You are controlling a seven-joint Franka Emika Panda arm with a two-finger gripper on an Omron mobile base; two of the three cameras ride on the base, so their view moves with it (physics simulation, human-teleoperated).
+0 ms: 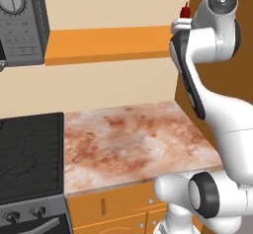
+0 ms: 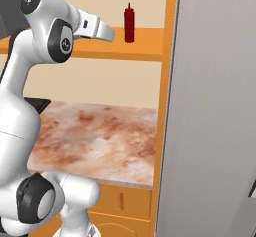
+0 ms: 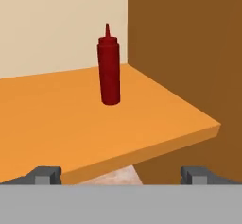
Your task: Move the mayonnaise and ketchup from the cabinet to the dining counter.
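The ketchup (image 3: 108, 72), a slim dark-red bottle with a pointed cap, stands upright near the right end of the orange cabinet shelf (image 3: 61, 124). In the right base view the ketchup (image 2: 129, 23) is on the shelf (image 2: 142, 48), just right of my hand. Its cap (image 1: 185, 12) peeks over my arm in the left base view. My gripper (image 3: 121, 176) is open, with its fingertips (image 3: 47, 175) wide apart. It sits level with the shelf's front edge, short of the bottle, and holds nothing. The mayonnaise and the dining counter are out of view.
A brown side wall (image 3: 189, 53) closes the shelf on the right. Below lies a marbled worktop (image 1: 128, 139) with a black cooktop (image 1: 29, 154) to its left. A microwave (image 1: 22, 20) hangs upper left. A tall grey panel (image 2: 215, 111) stands at the right.
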